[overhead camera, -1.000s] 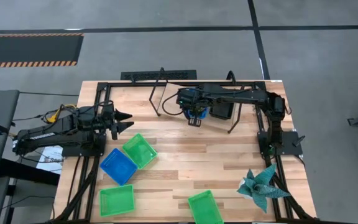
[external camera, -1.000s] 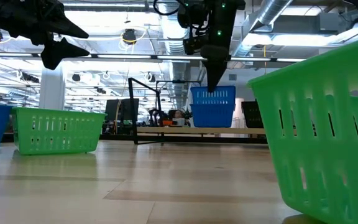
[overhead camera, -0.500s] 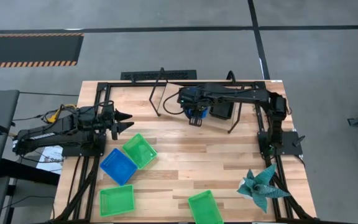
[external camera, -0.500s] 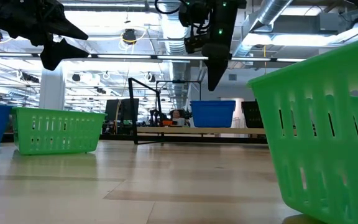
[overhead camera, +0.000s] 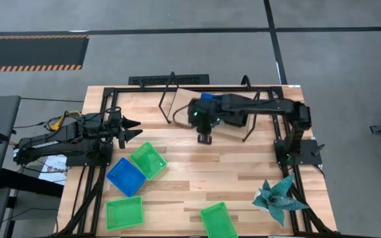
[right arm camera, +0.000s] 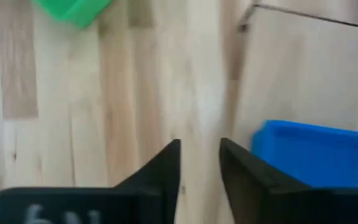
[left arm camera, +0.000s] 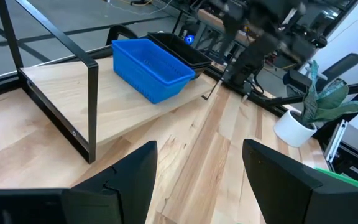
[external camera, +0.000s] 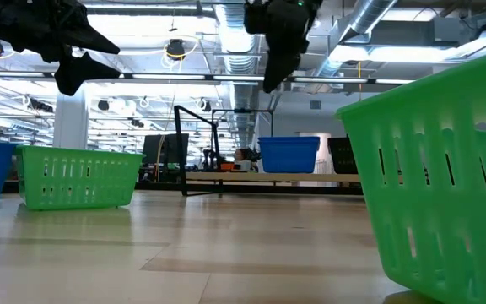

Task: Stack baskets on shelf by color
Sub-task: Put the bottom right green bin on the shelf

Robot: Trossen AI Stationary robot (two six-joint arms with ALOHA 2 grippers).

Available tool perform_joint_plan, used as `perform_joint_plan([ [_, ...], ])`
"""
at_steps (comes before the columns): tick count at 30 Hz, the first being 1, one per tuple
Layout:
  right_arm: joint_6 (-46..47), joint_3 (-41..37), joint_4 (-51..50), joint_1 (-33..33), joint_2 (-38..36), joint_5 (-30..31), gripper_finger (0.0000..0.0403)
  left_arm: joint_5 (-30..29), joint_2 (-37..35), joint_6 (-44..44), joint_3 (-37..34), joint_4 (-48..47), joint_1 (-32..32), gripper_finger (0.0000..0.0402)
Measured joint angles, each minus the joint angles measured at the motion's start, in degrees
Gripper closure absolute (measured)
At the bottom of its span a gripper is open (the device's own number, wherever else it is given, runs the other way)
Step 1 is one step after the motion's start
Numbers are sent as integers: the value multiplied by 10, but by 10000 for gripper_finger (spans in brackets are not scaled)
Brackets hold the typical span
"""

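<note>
The right tool (overhead camera: 204, 139), its narrowly parted fingers empty, has let go and drawn back from the light wooden shelf (left arm camera: 129, 102), leaving the blue plastic mesh basket (left arm camera: 151, 66) there (beside black ones). The left tool (overhead camera: 134, 130) waits open, well apart.

Glossy plastic mesh baskets (left arm camera: 151, 65); matt wooden shelf (left arm camera: 114, 109).

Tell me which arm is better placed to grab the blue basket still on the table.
Left, probably. The left gripper hangs open close to the blue basket, while the right gripper, empty, is over by the shelf, farther away.
</note>
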Motion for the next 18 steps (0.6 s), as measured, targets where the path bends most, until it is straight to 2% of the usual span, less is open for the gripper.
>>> perform_joint_plan([
  [6, -11, -1, 2, 21, 60, -6, 360, 0, 0, 2, 0, 0, 0, 175],
  [9, -10, -1, 37, 30, 75, -47, 390, 6, 0, 2, 0, -3, 0, 175],
  [12, -11, -1, 101, 61, 87, -76, 397, 6, 0, 0, 0, -12, 0, 175],
  [18, -49, 1, 270, 127, 105, -73, 375, 6, 0, -7, 0, -31, 0, 175],
])
